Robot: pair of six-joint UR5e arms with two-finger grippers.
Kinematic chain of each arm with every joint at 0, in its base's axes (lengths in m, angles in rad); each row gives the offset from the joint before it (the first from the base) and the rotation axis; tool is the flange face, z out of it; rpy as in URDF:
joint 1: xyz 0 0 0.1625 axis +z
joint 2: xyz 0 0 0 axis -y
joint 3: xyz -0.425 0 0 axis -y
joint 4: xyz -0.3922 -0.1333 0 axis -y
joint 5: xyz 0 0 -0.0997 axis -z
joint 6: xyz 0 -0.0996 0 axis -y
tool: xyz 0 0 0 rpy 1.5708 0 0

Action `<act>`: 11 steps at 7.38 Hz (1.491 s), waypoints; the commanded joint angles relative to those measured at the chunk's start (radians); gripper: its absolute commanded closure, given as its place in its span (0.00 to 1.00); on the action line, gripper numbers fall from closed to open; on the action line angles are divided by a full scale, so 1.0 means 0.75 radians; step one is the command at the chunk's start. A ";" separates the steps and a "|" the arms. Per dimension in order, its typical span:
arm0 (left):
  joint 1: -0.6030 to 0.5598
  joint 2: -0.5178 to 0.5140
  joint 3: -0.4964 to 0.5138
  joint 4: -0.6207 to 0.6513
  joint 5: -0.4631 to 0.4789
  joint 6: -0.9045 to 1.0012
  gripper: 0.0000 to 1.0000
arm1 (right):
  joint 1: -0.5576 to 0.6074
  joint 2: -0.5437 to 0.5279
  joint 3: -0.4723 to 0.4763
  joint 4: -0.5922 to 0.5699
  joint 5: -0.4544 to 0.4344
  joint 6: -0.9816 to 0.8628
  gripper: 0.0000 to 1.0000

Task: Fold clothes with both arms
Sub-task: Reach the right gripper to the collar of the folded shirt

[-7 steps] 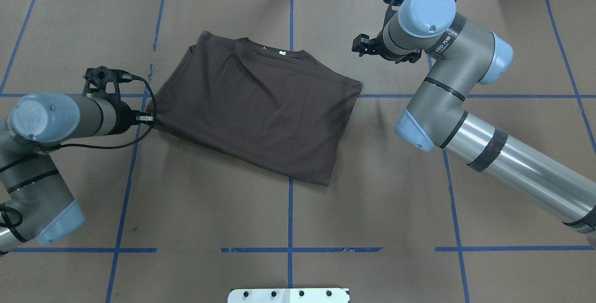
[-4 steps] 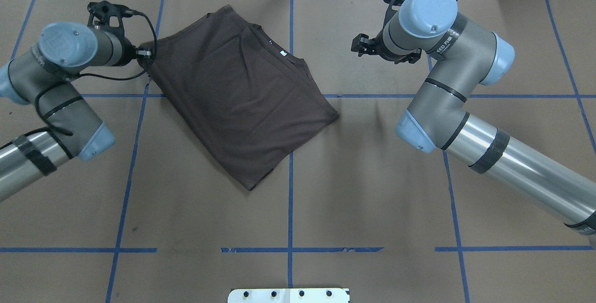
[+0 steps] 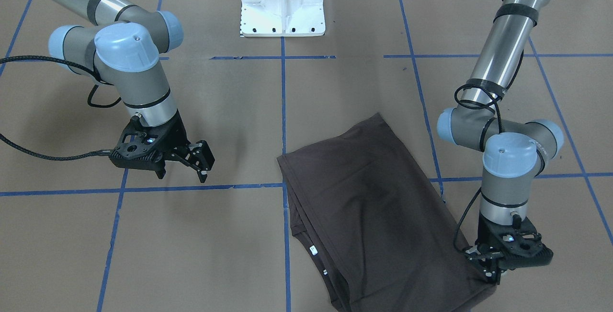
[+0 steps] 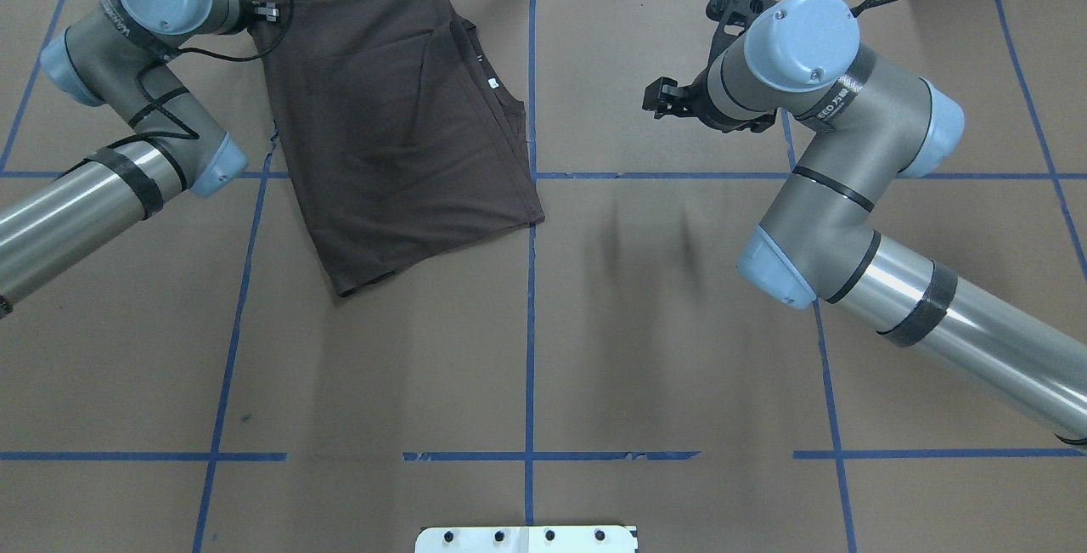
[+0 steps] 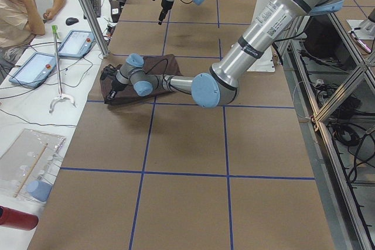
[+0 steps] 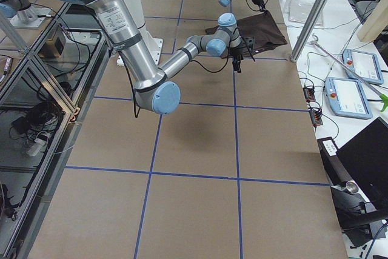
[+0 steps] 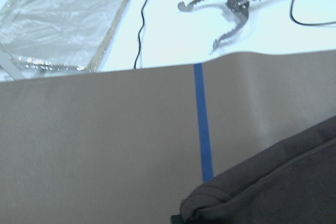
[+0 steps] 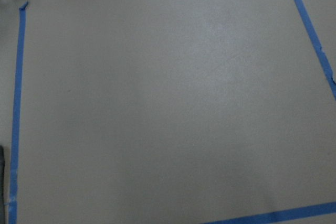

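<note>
Dark brown folded T-shirt (image 4: 391,128) lies flat on brown paper table (image 4: 679,324), far left part, by edge nearest front camera. Left black 2-finger gripper (image 4: 263,11) pinches 1 shirt corner, likely to drag and turn it. Right black 2-finger gripper (image 3: 203,166) hangs well apart, fingers spread, holding nothing, likely waiting. Front view shows spread fingers; overhead mostly hides them under wrist. Left wrist view alone shows bunched corner close up.

The T-shirt (image 4: 399,120) shows soft, matt cloth; the table cover (image 4: 679,349) looks like dull brown paper, perhaps; the right arm (image 4: 977,341) gleams satin metal, its joint cap (image 4: 798,31) smooth plastic.
</note>
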 commanded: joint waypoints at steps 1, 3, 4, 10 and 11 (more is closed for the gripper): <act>-0.044 0.051 -0.132 0.000 -0.125 0.197 0.00 | -0.035 0.101 -0.077 0.001 -0.006 0.134 0.04; -0.048 0.131 -0.247 -0.002 -0.196 0.200 0.00 | -0.047 0.379 -0.387 0.015 -0.035 0.195 0.18; -0.048 0.137 -0.254 -0.004 -0.196 0.194 0.00 | -0.078 0.465 -0.523 0.113 -0.051 0.239 0.18; -0.048 0.139 -0.252 -0.006 -0.196 0.181 0.00 | -0.215 0.738 -1.027 0.310 -0.295 0.307 0.24; -0.046 0.145 -0.252 -0.006 -0.196 0.181 0.00 | -0.225 0.742 -1.045 0.308 -0.299 0.244 0.27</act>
